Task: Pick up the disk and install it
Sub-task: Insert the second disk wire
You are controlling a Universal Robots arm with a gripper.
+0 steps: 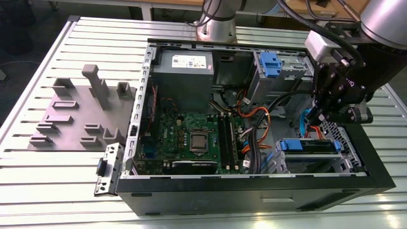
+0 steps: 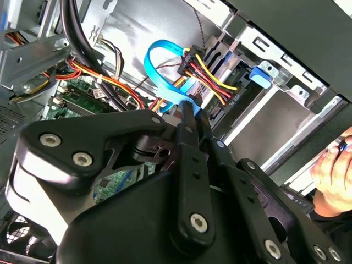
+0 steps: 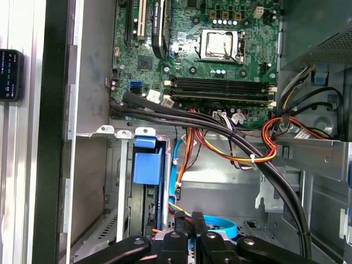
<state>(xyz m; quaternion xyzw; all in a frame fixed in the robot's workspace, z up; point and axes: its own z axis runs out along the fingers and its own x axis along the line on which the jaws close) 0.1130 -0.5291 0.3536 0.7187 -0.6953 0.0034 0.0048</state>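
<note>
The disk sits in the lower drive bay at the case's corner, in the exterior view's right. Its blue carrier [image 1: 308,145] faces up there, and it also appears in the first wrist view [image 3: 148,168] and the second wrist view [image 2: 260,75]. My gripper [image 1: 329,116] hangs inside the open computer case [image 1: 254,191], just above and behind that bay. The fingers [image 2: 190,126] are shut together, with their tips against a blue flat cable [image 2: 159,71] and a red-yellow-black connector bundle [image 2: 212,77]. I cannot tell whether the cable is pinched. The gripper [image 3: 192,223] is apart from the carrier.
The case holds a grey power-supply box [image 1: 184,71], the motherboard [image 1: 190,136], a second blue carrier [image 1: 270,64] in the upper bay and thick black cables [image 3: 220,129]. A grey fixture block [image 1: 76,114] lies on the slatted table. A person's hand [image 2: 333,170] is beside the case.
</note>
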